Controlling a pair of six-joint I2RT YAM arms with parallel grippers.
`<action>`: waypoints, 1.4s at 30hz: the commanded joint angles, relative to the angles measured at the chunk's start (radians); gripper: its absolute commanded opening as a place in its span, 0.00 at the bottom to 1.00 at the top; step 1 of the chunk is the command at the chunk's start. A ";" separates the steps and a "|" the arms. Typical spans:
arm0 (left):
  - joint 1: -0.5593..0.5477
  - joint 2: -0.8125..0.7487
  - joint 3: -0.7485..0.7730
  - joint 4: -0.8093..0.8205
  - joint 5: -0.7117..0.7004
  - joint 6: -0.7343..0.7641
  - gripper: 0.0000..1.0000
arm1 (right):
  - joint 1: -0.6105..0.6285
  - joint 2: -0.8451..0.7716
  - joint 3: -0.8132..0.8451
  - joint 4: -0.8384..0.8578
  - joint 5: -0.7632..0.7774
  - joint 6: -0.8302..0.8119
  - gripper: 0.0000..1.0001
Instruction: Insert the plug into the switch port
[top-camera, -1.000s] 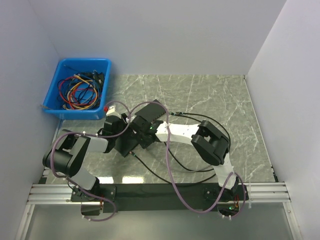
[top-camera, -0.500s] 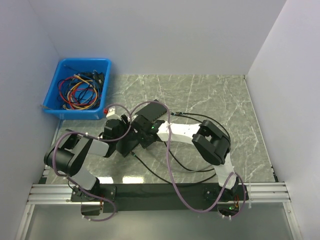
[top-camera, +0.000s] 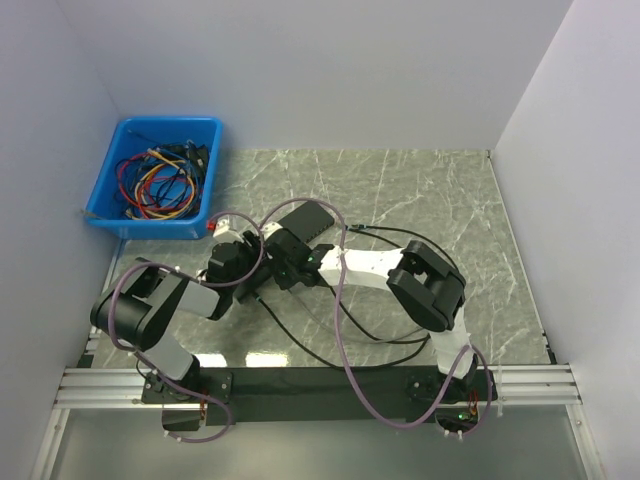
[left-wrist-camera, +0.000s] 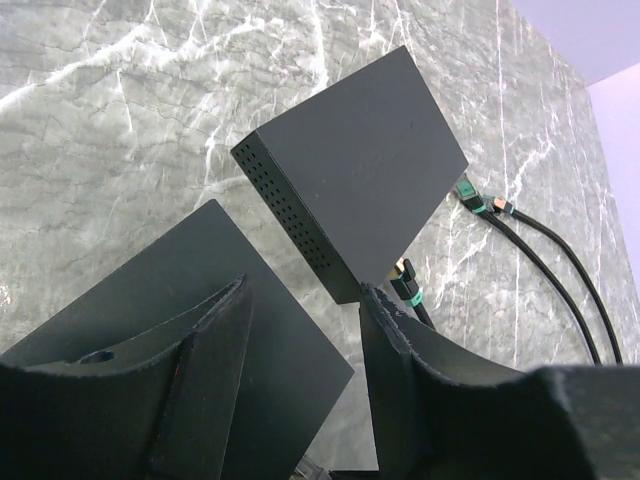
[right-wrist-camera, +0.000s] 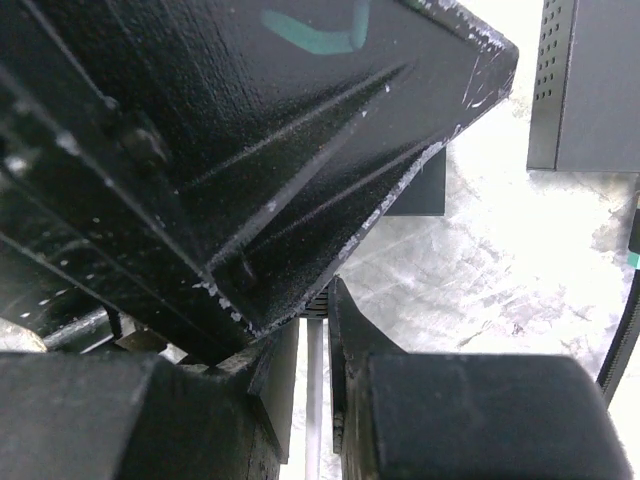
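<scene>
The black switch (top-camera: 310, 217) lies on the marble table, also in the left wrist view (left-wrist-camera: 360, 180) and at the top right of the right wrist view (right-wrist-camera: 590, 80). Two green-banded plugs (left-wrist-camera: 480, 203) sit at its far side, and a third plug (left-wrist-camera: 403, 278) shows at its near corner. My left gripper (top-camera: 238, 262) is open, its jaws (left-wrist-camera: 300, 295) either side of a corner of a second flat black box (left-wrist-camera: 200, 290). My right gripper (top-camera: 283, 258) is close beside it, shut (right-wrist-camera: 315, 300) on a thin cable with a ridged plug end (right-wrist-camera: 316, 352).
A blue bin (top-camera: 165, 123) of coloured cables stands at the back left. Black cables (top-camera: 300, 345) loop over the table between the arms. White walls close in the back and both sides.
Both grippers have moved a little away from the arm bases, toward the switch, staying close together. The right gripper still holds the cable.
</scene>
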 joint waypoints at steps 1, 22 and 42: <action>-0.067 0.033 -0.048 -0.191 0.222 -0.022 0.55 | -0.037 -0.018 0.065 0.380 0.101 0.008 0.00; 0.120 -0.275 0.197 -0.678 0.059 0.096 0.61 | -0.035 -0.082 -0.199 0.423 0.158 0.051 0.00; 0.214 0.102 0.481 -0.688 0.225 0.218 0.60 | -0.037 -0.107 -0.253 0.426 0.175 0.058 0.00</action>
